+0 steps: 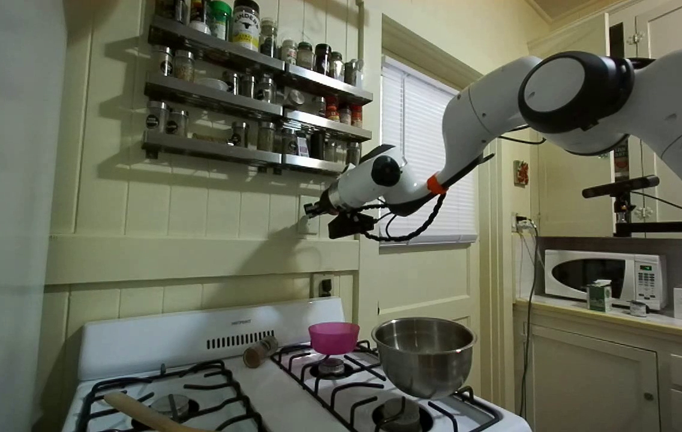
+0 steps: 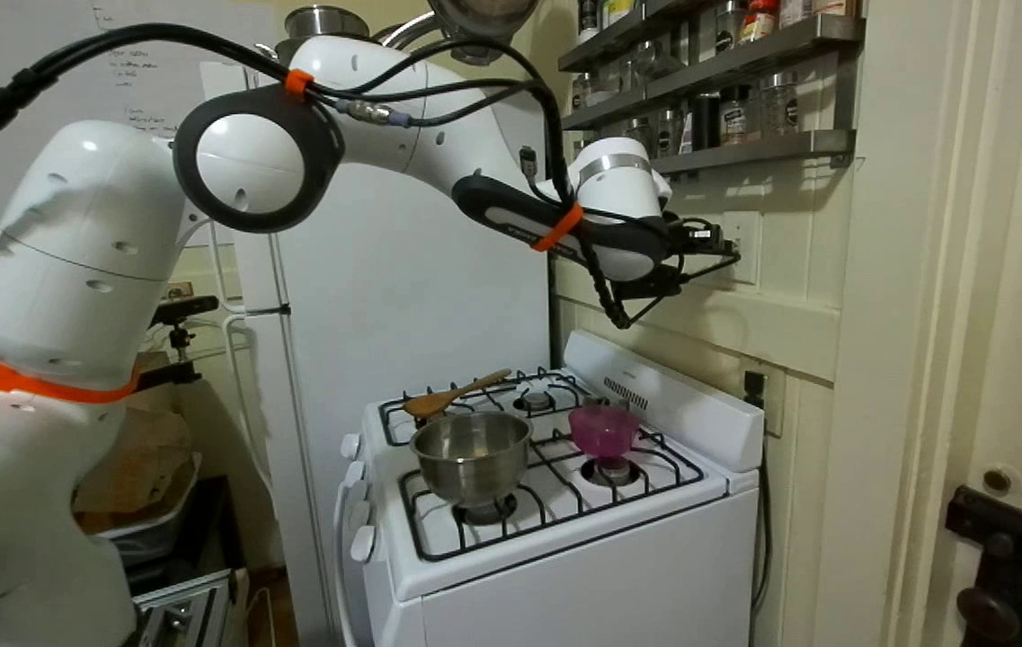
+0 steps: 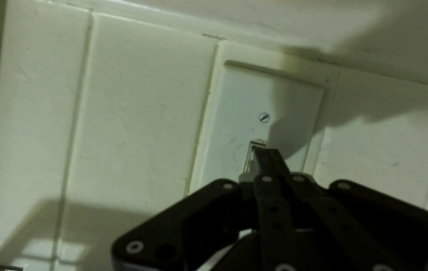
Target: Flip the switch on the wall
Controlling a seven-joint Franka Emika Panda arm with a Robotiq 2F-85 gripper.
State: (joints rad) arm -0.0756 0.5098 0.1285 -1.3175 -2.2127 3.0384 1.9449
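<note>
The switch (image 3: 236, 109) is a pale upright plate on the cream-yellow wall (image 3: 134, 113), with a screw and a dark-edged centre slot. It also shows in both exterior views, partly behind the gripper, as a pale plate (image 1: 307, 228) below the spice shelves and as a plate (image 2: 747, 243) near the door frame. My gripper (image 3: 268, 150) is shut, its two fingertips together with nothing between them. The tips lie over the slot's upper right part in the wrist view and hide the lower part of the slot. Whether they touch the switch I cannot tell. The gripper (image 1: 312, 210) points at the wall.
Metal spice shelves (image 1: 215, 99) with many jars hang just above the gripper. Below is a white stove (image 1: 293, 390) with a steel bowl (image 1: 424, 360), a pink bowl (image 1: 333, 339) and a wooden spoon (image 2: 452, 395). A window blind (image 1: 418, 138) is behind the arm.
</note>
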